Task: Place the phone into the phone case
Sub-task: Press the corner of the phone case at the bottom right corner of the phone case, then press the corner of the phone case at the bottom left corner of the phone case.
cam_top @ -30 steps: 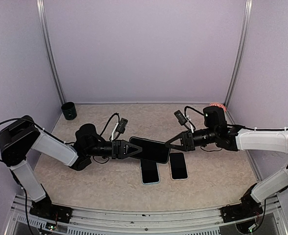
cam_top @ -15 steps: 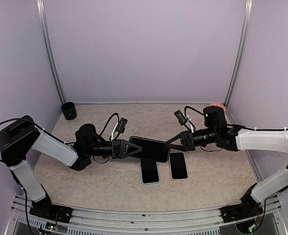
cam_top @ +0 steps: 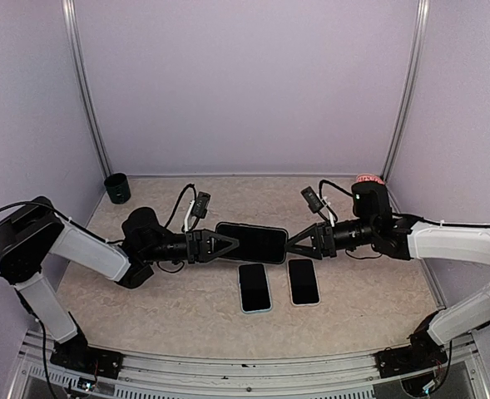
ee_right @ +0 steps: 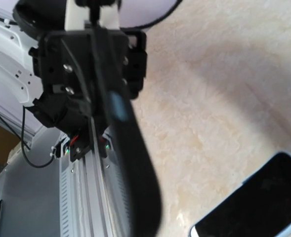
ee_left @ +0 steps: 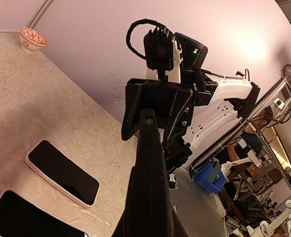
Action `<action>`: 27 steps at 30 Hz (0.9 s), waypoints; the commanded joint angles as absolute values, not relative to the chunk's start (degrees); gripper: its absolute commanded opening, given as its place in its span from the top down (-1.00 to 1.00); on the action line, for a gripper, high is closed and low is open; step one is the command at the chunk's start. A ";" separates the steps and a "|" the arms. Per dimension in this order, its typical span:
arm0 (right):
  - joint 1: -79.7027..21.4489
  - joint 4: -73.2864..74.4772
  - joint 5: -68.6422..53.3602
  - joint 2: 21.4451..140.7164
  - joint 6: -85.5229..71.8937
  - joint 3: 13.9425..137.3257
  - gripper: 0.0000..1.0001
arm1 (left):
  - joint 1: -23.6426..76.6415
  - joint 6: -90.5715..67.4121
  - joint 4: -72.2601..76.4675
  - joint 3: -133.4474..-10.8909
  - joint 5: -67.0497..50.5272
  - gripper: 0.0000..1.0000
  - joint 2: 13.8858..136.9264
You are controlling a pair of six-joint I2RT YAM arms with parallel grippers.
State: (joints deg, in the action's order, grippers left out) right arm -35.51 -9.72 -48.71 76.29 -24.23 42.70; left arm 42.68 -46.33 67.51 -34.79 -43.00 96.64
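The left end effector (cam_top: 224, 243) is closed on one short end of a thin black slab (cam_top: 251, 242), phone or case I cannot tell. Its long axis runs straight ahead into the right end effector (cam_top: 292, 243), whose jaws are parted. Below them on the bench (cam_top: 361, 291) lie a glossy phone (cam_top: 254, 288) and a second phone (cam_top: 304, 282).

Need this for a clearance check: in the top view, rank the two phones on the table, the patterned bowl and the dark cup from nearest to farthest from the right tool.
1. Right-hand phone, just nearside of the right tool.
2. Left-hand phone, beside it, leftward.
3. Patterned bowl, far right corner.
4. Dark cup, far left corner.
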 commanded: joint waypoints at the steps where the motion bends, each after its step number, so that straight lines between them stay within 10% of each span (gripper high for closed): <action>1: -35.77 -12.11 -49.98 76.10 -25.68 40.95 0.08 | 42.37 -47.24 75.74 -34.22 -42.09 1.00 94.14; 20: -38.40 -20.08 -54.36 78.69 -29.93 39.02 0.04 | 42.80 -48.59 79.20 -33.38 -40.78 1.00 95.17; 27: -39.07 -20.11 -54.45 82.58 -31.85 40.47 0.36 | 42.89 -46.76 76.58 -33.67 -39.59 1.00 95.20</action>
